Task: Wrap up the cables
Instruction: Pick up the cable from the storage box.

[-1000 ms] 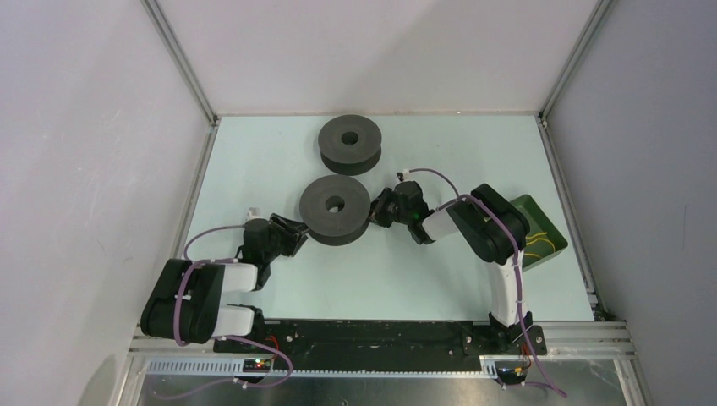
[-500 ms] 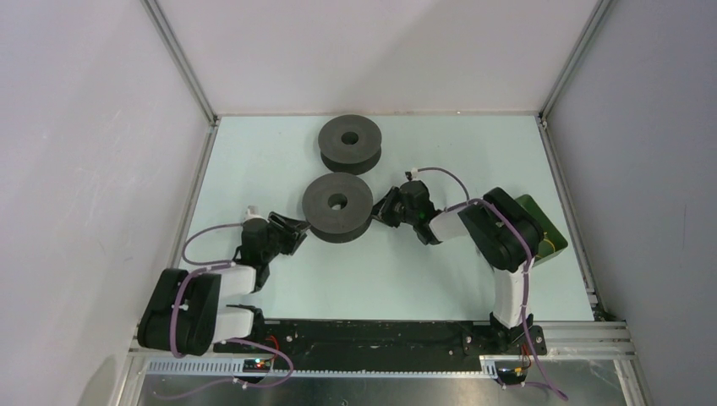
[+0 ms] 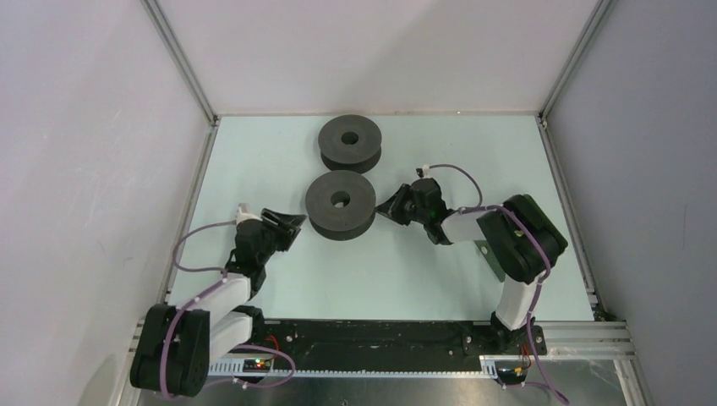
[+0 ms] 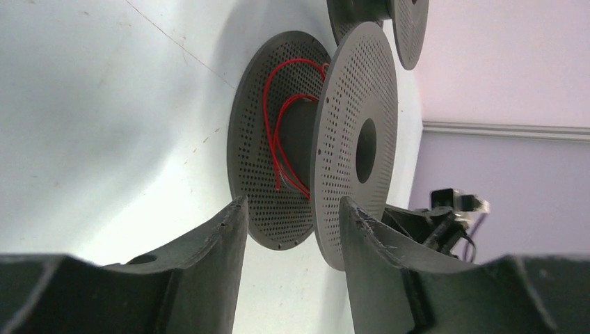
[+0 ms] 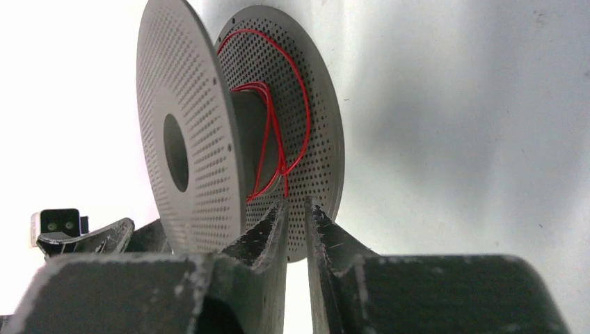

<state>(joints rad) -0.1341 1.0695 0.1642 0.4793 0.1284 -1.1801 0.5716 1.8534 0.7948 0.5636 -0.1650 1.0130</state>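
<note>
Pale green table (image 3: 406,271), white walls (image 3: 380,51)

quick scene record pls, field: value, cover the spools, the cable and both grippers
near spool: lying flat on the table, between the two grippers
far spool: lying flat behind it, nothing touching it
red cable: loose loops around the near spool's core, between its flanges
left gripper: open and empty, facing the near spool's left edge
right gripper: jaws a narrow slit apart, tips at the flange gap by the cable, nothing seen between them
</note>
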